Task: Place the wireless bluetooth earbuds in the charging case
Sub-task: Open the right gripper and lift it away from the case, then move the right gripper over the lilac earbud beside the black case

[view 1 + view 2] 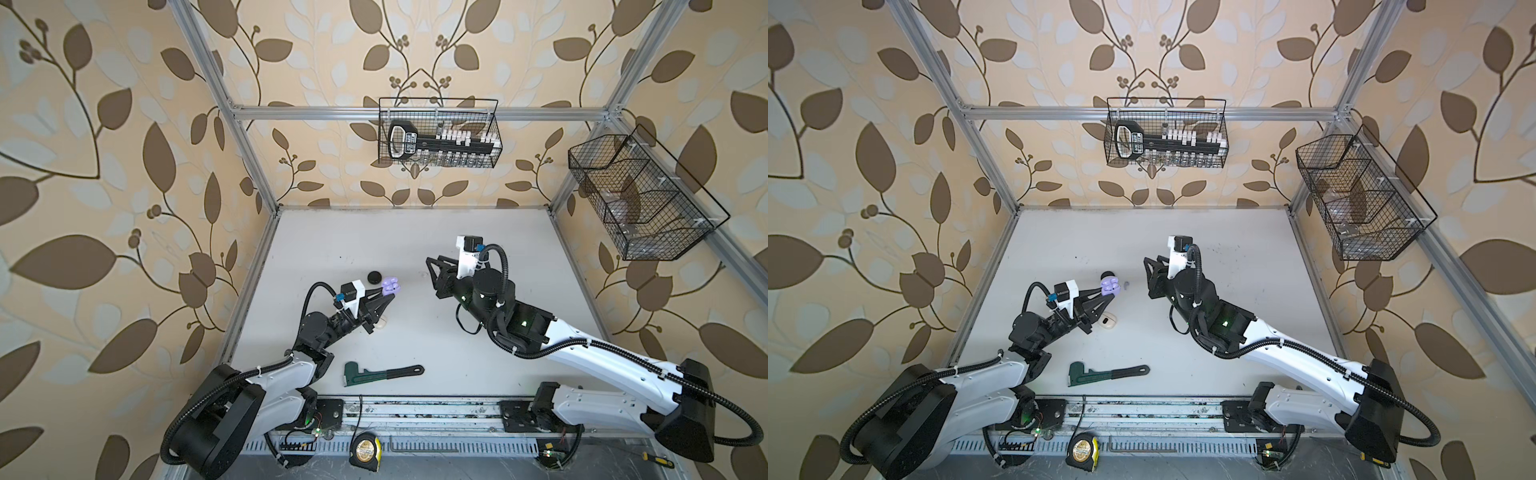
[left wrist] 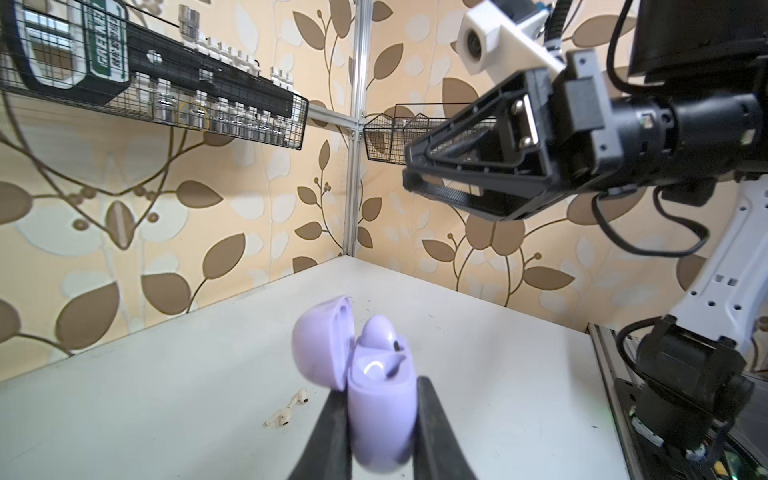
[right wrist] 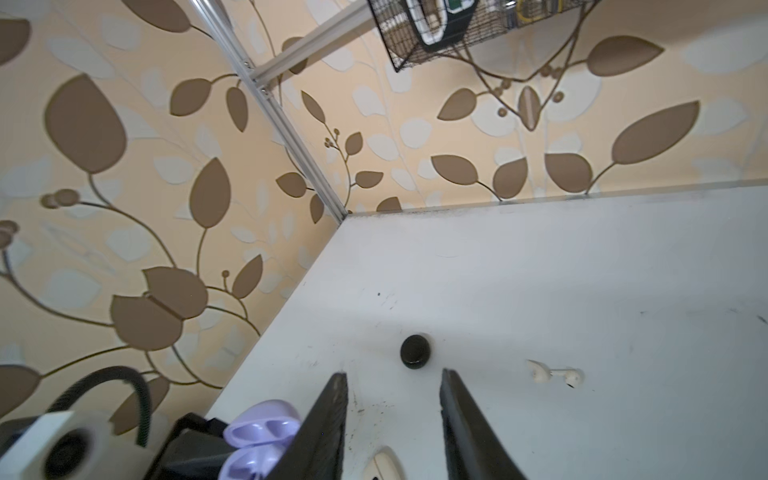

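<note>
My left gripper (image 2: 380,386) is shut on the lilac charging case (image 2: 380,419), held above the table with its lid open. A lilac earbud (image 2: 380,332) sticks up out of the case. In both top views the case (image 1: 390,286) (image 1: 1109,286) sits at the left gripper's tips (image 1: 388,293). A small lilac earbud (image 1: 1126,284) lies on the table just right of it. Two white earbuds (image 2: 291,409) (image 3: 555,374) lie together on the table. My right gripper (image 3: 392,374) (image 1: 430,266) hangs open and empty to the right of the case.
A shut black case (image 1: 375,276) (image 3: 415,351) lies behind the lilac one. A white case (image 1: 1108,322) (image 3: 384,463) lies under the left gripper. A green pipe wrench (image 1: 380,373) lies near the front. A tape measure (image 1: 365,446) sits off the front edge. Wire baskets (image 1: 438,133) (image 1: 640,195) hang on the walls.
</note>
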